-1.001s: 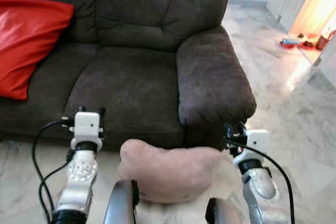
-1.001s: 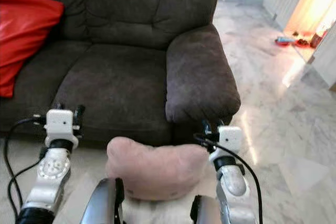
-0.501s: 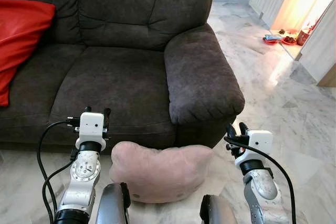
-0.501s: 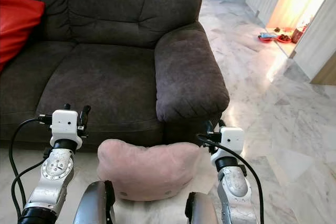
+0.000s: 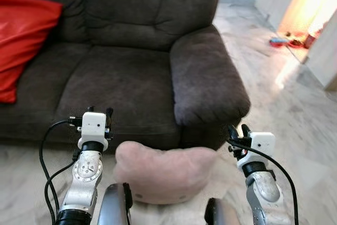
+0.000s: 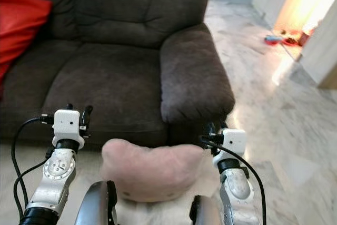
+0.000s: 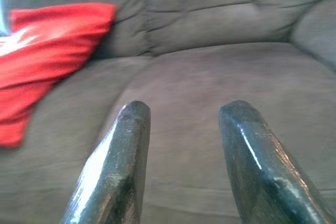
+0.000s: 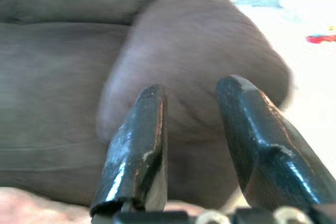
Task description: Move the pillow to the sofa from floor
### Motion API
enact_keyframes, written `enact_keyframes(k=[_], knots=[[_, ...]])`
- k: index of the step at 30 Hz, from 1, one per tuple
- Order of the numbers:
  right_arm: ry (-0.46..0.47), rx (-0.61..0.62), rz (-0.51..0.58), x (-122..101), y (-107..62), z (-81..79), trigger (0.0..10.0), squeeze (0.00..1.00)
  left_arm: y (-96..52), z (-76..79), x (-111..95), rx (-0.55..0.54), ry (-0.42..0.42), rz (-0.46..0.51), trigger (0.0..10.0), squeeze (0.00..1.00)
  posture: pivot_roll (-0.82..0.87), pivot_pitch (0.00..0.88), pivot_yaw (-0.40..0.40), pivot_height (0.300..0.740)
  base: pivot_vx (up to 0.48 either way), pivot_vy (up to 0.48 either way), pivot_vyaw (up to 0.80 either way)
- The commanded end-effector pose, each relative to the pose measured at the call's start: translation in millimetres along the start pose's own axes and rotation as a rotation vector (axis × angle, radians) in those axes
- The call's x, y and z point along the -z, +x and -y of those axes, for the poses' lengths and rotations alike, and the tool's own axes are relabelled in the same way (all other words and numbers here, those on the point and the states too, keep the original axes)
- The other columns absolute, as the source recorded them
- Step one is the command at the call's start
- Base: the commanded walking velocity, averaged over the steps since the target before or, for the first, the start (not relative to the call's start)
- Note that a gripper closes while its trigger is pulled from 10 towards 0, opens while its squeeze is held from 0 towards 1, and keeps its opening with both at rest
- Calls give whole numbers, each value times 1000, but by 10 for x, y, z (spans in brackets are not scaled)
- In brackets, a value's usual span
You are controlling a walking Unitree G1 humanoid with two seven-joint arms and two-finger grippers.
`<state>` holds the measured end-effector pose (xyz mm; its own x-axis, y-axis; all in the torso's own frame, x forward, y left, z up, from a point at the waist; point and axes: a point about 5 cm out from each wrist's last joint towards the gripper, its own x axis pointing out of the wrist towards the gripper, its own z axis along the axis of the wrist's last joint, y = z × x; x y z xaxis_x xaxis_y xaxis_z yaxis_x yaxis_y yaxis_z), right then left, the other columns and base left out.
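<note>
Pink pillow (image 5: 164, 175) on the floor (image 5: 295, 104) at the sofa (image 5: 131, 61) front, 6 o'clock of the seat; left gripper (image 7: 184, 156) and right gripper (image 8: 194, 145), both parted and empty, flank it and would probably slip off its soft bulk.

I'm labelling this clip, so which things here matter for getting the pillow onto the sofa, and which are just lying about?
Part of the job:
pink pillow on the floor
dark sofa
left end effector, open
right end effector, open

Just lying about:
red cushion on the sofa
small items on the far floor
</note>
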<state>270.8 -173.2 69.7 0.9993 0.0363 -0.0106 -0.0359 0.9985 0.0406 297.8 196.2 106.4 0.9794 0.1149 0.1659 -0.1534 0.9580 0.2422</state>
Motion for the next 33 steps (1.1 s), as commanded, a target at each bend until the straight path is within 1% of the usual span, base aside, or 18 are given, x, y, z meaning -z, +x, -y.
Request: enact_keyframes(k=[1,13,16,20,23,26,33], knots=[[-6,7,4,-6,-14,38,10000,0,27,38,-40,11,-12,7,10000,0,-11,0,-75,550,0,0,0],[-11,4,3,-9,-5,29,10000,0,34,30,-51,14,-8,13,10000,0,-8,0,-73,550,20,0,0],[-23,-1,4,-16,0,23,10000,0,42,39,-61,17,-6,16,10000,0,-9,0,-73,550,160,0,0],[-36,-8,8,-19,-4,14,10000,0,45,51,-67,21,-5,18,10000,0,-10,0,-72,550,241,0,752],[-14,2,1,-4,-8,25,10000,0,42,64,-68,26,0,19,10000,0,-8,0,-73,550,160,0,0],[-12,4,0,-5,-6,29,10000,0,42,63,-66,26,1,18,10000,0,-8,0,-73,550,240,0,0],[-12,2,-2,-5,-3,29,10000,0,46,52,-62,25,12,17,10000,0,-6,0,-74,550,69,0,0]])
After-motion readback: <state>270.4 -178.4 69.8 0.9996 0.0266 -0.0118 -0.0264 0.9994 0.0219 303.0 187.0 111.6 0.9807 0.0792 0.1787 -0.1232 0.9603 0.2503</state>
